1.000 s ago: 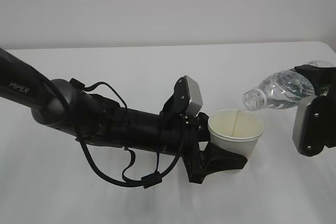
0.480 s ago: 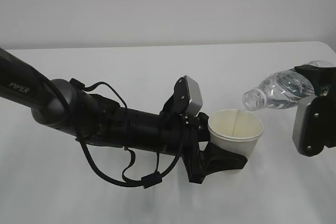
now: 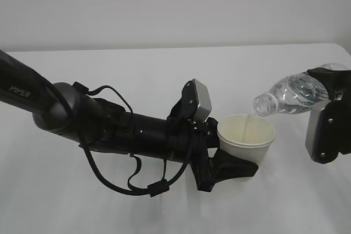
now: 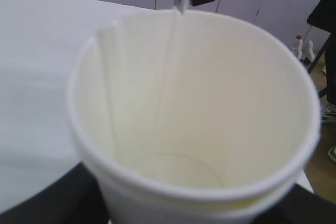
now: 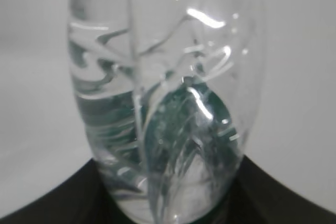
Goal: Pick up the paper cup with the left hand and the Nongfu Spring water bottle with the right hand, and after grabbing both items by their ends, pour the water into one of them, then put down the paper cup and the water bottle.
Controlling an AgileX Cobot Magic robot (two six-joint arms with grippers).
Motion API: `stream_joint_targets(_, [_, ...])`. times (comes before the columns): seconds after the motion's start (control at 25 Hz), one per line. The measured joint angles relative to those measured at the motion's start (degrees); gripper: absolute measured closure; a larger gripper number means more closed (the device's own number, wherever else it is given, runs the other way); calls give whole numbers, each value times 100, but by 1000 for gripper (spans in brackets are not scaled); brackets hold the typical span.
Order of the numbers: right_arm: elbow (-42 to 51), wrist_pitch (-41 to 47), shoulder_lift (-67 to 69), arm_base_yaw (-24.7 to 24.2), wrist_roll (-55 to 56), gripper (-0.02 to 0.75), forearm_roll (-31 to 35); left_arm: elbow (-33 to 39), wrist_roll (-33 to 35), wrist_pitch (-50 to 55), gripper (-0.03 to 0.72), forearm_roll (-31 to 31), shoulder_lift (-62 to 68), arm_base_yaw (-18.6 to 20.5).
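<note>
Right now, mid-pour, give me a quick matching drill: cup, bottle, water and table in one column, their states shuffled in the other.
Things:
1. cup
2. bottle
3. water
4. table

States:
A. tilted, mouth over the cup, held by the right gripper
B. thin stream falling
C. upright, clamped by the left gripper
D. white, bare beneath both arms

Pairs: 1-C, 2-A, 3-B, 4-D

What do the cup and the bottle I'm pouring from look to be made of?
The paper cup looks like thin matte paper: white outside, pale cream inside, with a rolled rim and a faint wall seam in the left wrist view. The water bottle looks like thin clear glossy plastic: see-through ribbed walls with bright glints, its green label showing through in the right wrist view.
</note>
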Motion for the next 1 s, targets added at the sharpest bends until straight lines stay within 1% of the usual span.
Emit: stream_joint_targets(1.0, [0, -10, 0, 0, -19, 364, 0, 0, 0, 0, 242, 0, 0, 0])
